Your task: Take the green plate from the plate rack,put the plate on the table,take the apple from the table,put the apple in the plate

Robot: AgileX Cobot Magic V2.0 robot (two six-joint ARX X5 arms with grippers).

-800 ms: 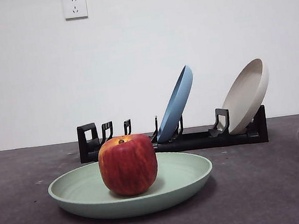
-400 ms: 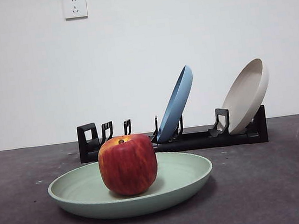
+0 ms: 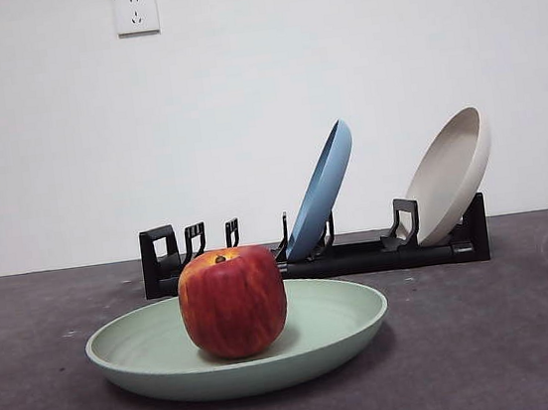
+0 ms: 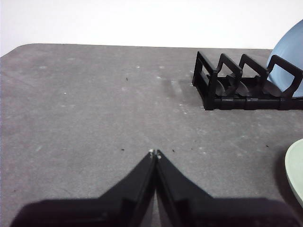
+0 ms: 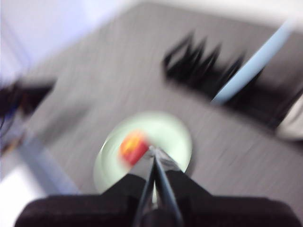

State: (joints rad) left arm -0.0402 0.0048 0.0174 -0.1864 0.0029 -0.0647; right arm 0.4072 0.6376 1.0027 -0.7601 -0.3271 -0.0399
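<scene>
The red apple (image 3: pixel 233 302) stands upright in the pale green plate (image 3: pixel 339 329), which lies flat on the dark grey table (image 3: pixel 500 337) in front of the black plate rack (image 3: pixel 360 254). In the blurred right wrist view, my right gripper (image 5: pixel 152 151) is shut and empty, high above the green plate (image 5: pixel 165 130) and the apple (image 5: pixel 133 146). My left gripper (image 4: pixel 155 152) is shut and empty over bare table, off to the side of the rack's (image 4: pixel 246 85) empty end. The plate's edge (image 4: pixel 296 170) shows at that picture's border. Neither gripper appears in the front view.
A blue plate (image 3: pixel 324 187) and a beige plate (image 3: pixel 450 175) lean in the rack's slots. The blue plate (image 4: pixel 289 52) also shows in the left wrist view. A white wall with two sockets stands behind the table.
The front view has shifted very slightly; apple, plate and rack keep their places. No arm enters that view.
</scene>
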